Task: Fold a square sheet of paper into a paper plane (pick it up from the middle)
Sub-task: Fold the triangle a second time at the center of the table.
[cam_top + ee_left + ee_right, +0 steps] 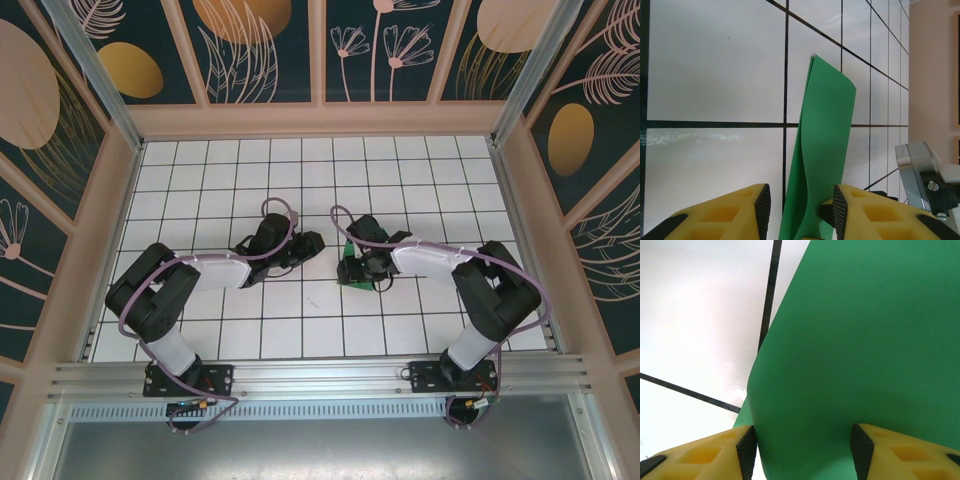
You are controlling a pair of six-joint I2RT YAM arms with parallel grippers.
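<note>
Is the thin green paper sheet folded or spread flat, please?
Folded: the thin green paper sheet shows two layers at its top corner.

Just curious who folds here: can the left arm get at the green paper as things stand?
Probably yes. The green paper stands beyond the fingertips of the left gripper, whose jaws are apart, and nothing else blocks it there. The right gripper has the same sheet between its fingers.

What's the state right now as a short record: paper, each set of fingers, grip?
paper: green square sheet of paper, doubled over and curved, not flat on the white tiled table
left fingers: apart, gap empty, paper beyond the tips
right fingers: apart, paper spans the gap
grip: no clamp visible on either side
</note>
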